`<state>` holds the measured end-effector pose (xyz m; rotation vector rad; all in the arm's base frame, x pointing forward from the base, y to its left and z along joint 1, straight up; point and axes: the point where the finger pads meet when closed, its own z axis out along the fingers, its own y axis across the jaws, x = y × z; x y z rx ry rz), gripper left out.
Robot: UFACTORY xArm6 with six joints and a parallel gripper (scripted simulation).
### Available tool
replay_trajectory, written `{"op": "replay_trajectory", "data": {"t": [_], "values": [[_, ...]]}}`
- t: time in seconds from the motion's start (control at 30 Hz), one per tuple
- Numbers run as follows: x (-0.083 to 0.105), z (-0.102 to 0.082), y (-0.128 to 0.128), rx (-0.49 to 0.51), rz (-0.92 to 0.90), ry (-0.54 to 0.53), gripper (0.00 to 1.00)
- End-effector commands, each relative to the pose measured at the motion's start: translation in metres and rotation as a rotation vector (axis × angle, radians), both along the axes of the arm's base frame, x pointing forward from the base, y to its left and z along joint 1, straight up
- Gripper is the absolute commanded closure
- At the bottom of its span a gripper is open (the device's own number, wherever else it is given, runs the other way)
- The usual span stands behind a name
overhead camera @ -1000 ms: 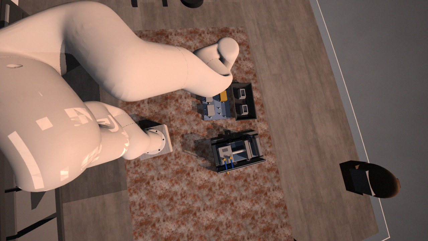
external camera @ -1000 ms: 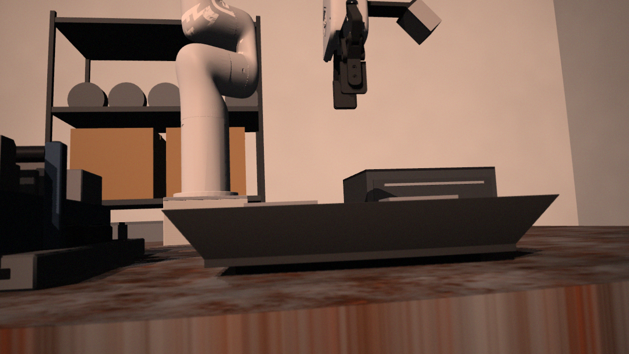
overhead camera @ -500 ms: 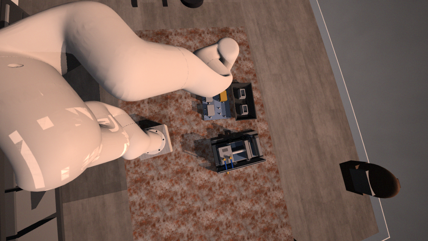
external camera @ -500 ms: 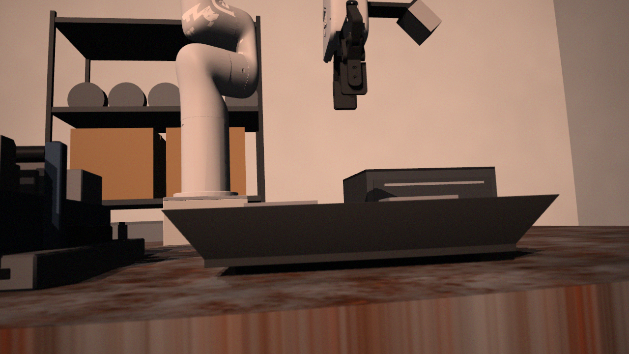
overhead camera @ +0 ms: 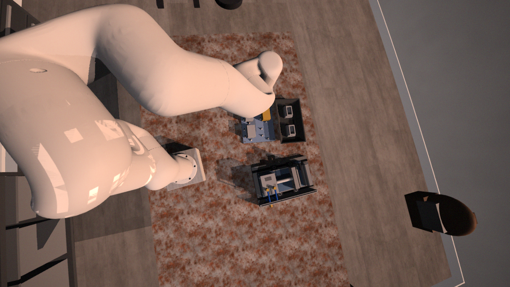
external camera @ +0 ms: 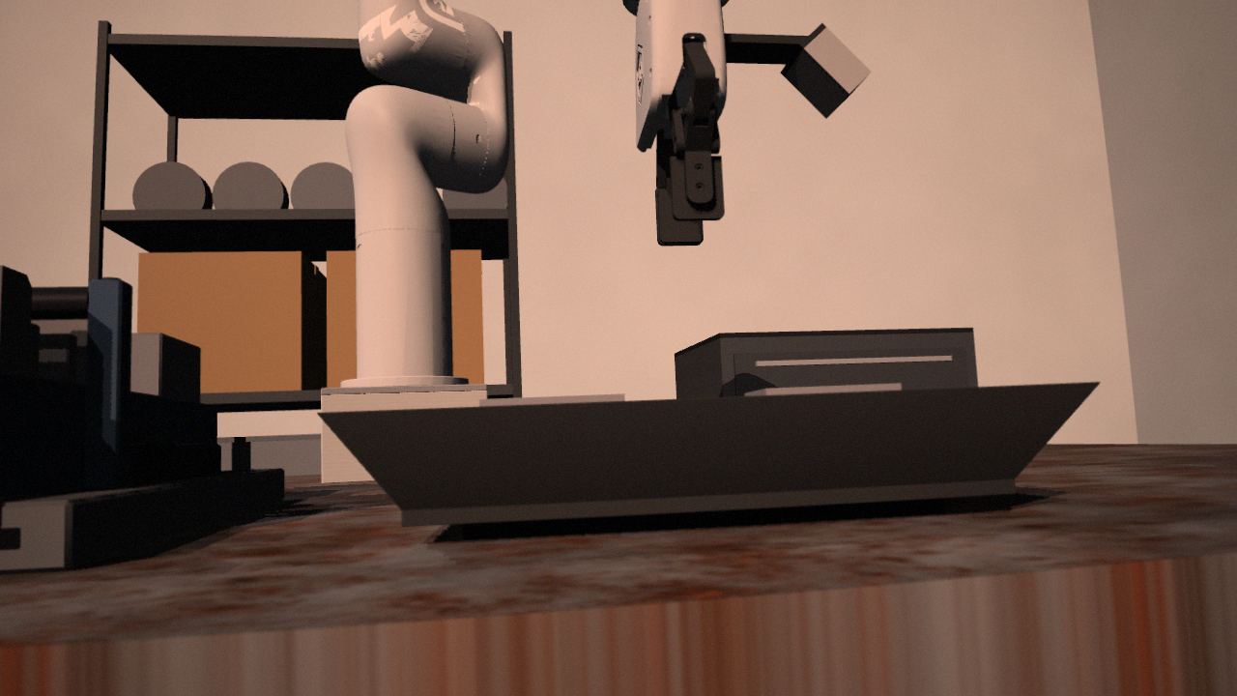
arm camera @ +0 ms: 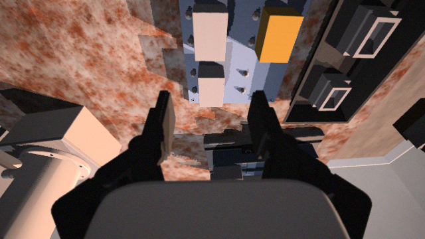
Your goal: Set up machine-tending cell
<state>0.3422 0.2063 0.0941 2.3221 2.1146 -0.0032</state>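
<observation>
Two aluminium blanks (arm camera: 210,36) and a brass blank (arm camera: 278,38) lie on the infeed plate (arm camera: 244,60) below my gripper (arm camera: 212,104), which hangs wide and empty. If I descend off-centre, a finger could clip a locating pin (arm camera: 245,73) or nudge the brass one past the plate's edge.

A rust-mottled table top (overhead camera: 214,232) is filling the middle of the top view and carrying the whole cell. The arm's pale base plate (overhead camera: 199,157) is sitting at center left. The blue infeed plate (overhead camera: 271,134) is lying just above center, with the dark outfeed tray (overhead camera: 302,121) resting just to its right. The black vise (overhead camera: 281,178) is standing below them, near the frame's center, apart from both.
</observation>
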Motion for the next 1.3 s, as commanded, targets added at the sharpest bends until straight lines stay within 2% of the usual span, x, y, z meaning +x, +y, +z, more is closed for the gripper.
{"op": "replay_trajectory", "data": {"t": [0.0, 0.13, 0.2, 0.7, 1.03, 1.27], "values": [[0.001, -0.015, 0.001, 0.002, 0.0, -0.004, 0.31], [0.001, -0.031, 0.001, 0.002, 0.0, -0.004, 0.31], [0.001, -0.031, 0.001, 0.002, 0.0, -0.004, 0.31], [0.001, -0.091, 0.002, 0.002, 0.0, -0.004, 0.31], [0.001, -0.108, 0.002, 0.002, 0.0, -0.004, 0.31], [0.001, -0.112, 0.002, 0.002, 0.0, -0.004, 0.31]]}}
